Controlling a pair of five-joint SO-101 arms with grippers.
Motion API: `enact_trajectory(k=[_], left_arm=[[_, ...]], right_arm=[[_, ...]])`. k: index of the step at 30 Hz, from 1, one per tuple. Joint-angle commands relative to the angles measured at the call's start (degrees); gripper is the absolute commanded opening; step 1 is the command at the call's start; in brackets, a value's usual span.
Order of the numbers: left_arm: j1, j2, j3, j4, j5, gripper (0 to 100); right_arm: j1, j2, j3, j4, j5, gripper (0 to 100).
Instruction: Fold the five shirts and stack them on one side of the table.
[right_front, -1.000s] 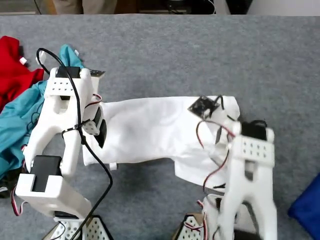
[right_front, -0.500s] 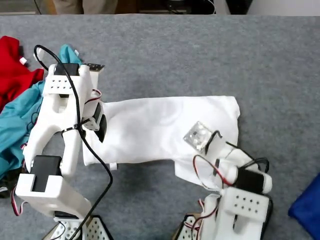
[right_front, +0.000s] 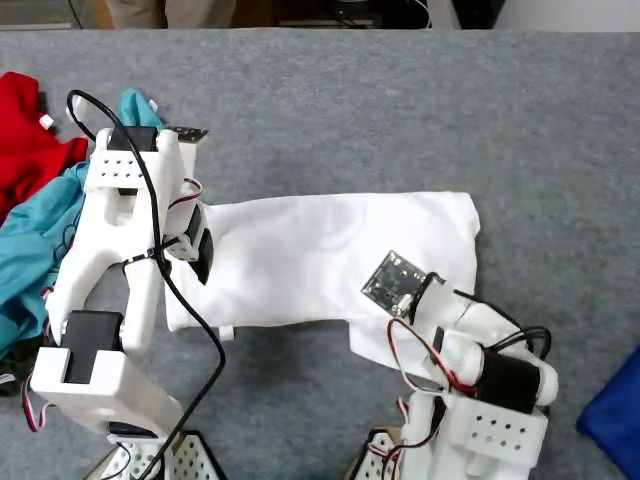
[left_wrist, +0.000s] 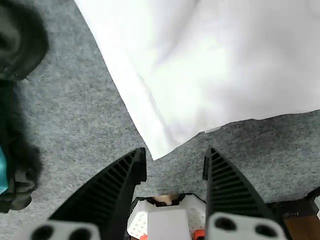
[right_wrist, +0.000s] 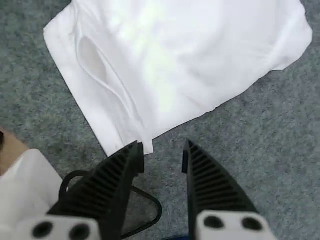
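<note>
On the grey felt counter (right_front: 400, 110) the half-folded white cotton shirt (right_front: 320, 255) lies between my arms. Nipping only its top layer, I reckon, would drag the fold open. The crumpled teal shirt (right_front: 40, 240), red shirt (right_front: 25, 140) and a blue cloth (right_front: 615, 410) run off the view's edges, so I can't count five. My left pincer (left_wrist: 175, 155) and right pincer (right_wrist: 162, 147) hang spread and empty over the white shirt's near corners.

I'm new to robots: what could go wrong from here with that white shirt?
The left end effector hangs open over a corner of the white shirt, and the right end effector hangs open over a layered edge. Either might pinch only the top layer and undo the fold. The black cable runs past the shirt's corner and could drag it. The teal shirt lies beside the left arm and might snag.
</note>
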Motion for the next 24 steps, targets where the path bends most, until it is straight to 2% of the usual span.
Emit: enact_trajectory(k=[1,7,12,18,22,24], left_arm=[[0.00,-2.42,-3.60,0.70,2.37,20],[0.00,-2.42,-3.60,0.79,3.08,20],[-0.26,-2.42,-3.52,0.79,3.08,20],[-0.35,-2.42,-3.43,0.79,3.08,20],[-0.35,-2.42,-1.67,0.79,3.08,20],[-0.35,-2.42,-0.62,0.79,3.08,20]], right_arm=[[0.48,7.96,-1.98,-3.60,-0.26,14.9],[0.31,27.74,-3.56,-14.15,-2.55,14.9],[0.31,39.78,-8.31,-16.18,-2.55,14.8],[0.31,46.46,-10.86,-16.00,-2.55,14.3],[0.31,48.04,-10.59,-15.82,-2.20,5.7],[0.31,48.31,-10.51,-15.12,-2.11,4.4]])
